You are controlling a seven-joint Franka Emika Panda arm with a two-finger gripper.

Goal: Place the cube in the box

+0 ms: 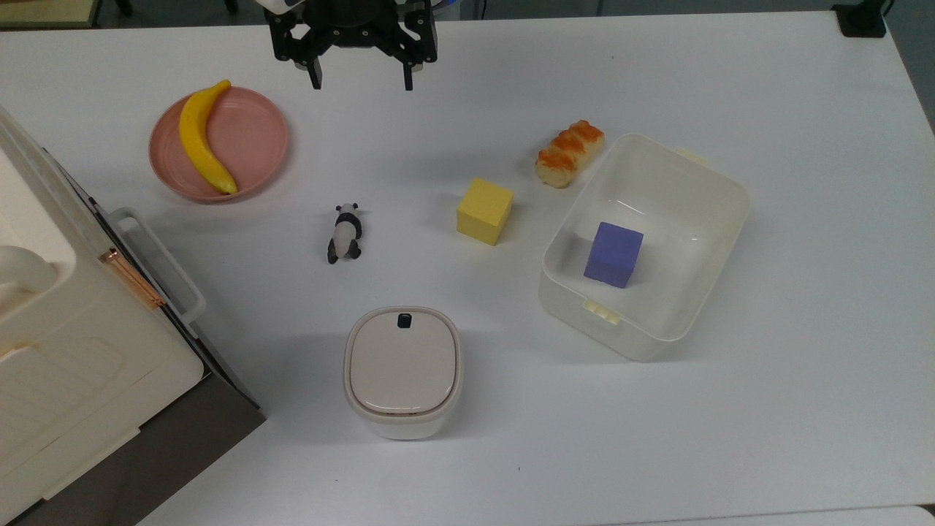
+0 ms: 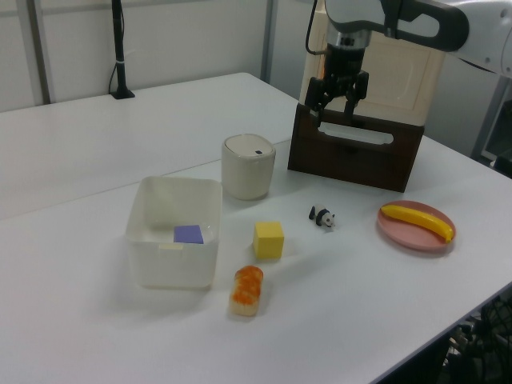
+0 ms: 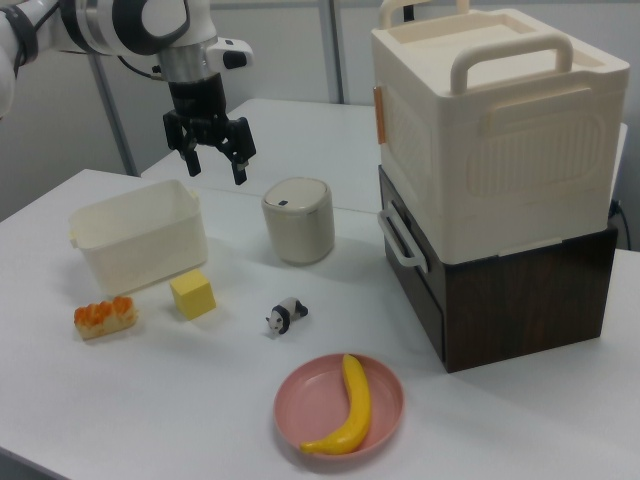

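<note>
A white robot arm with black joints reaches in from the right view's upper left, its wrist pointing straight down. Its black two-finger claw (image 3: 214, 168) hangs high in the air, fingers (image 1: 315, 75) spread wide apart, holding nothing, tips aimed downward.

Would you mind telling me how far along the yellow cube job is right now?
Nothing is done yet: the yellow cube sits on the table beside the box, which holds only a purple cube. The pincer is open, empty and up in the air. Still left: reaching, grasping, carrying and releasing the cube inside the box.
</note>
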